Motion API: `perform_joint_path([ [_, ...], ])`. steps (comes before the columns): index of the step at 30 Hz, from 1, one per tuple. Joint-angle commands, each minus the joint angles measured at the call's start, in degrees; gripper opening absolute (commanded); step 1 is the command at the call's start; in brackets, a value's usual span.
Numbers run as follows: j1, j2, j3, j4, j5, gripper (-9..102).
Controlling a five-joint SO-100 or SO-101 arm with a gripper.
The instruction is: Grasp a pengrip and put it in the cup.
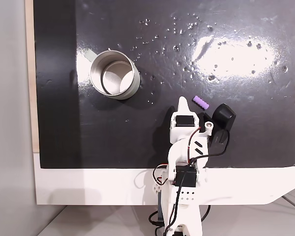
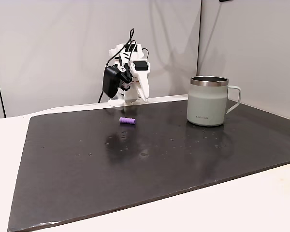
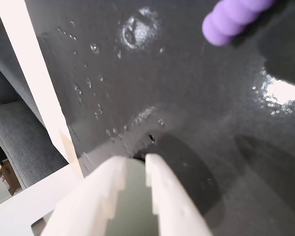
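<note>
The pengrip (image 1: 201, 103) is a small purple ribbed cylinder lying on the black mat (image 1: 236, 142), just right of my gripper (image 1: 183, 101) in a fixed view. From the front it lies on the mat (image 2: 127, 120) before and left of the gripper (image 2: 145, 98), which hangs above the surface. In the wrist view the pengrip (image 3: 233, 19) sits at the top right, far from the white fingertips (image 3: 160, 182). The jaws stand close together, a thin gap between them, holding nothing. The silver cup (image 1: 114, 73) stands upright to the upper left, handle at its rim (image 2: 208, 101).
The mat's near edge meets a white table (image 1: 88, 187) by the arm's base. A black camera block (image 1: 222, 120) hangs off the arm's right side. Glare and small dents mark the mat's far right. A grey chair (image 3: 19, 142) shows past the table edge.
</note>
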Motion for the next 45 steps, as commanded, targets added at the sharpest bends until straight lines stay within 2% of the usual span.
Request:
perform_joint_path([
  [1,-0.09,0.88,-0.44,-0.62,0.09,0],
  [5,-0.44,0.88,-2.2,-0.79,-2.37,0],
  [11,0.0,-2.02,-16.88,2.2,-8.0,0],
  [18,5.36,-26.28,-42.36,14.15,-7.03,0],
  [24,8.26,-39.55,-55.11,24.08,-2.9,0],
  [35,12.74,-63.02,-63.19,31.46,4.57,2],
  [41,13.54,-73.04,-64.34,31.29,4.75,17],
  [45,13.27,-77.17,-63.19,29.97,4.48,20],
])
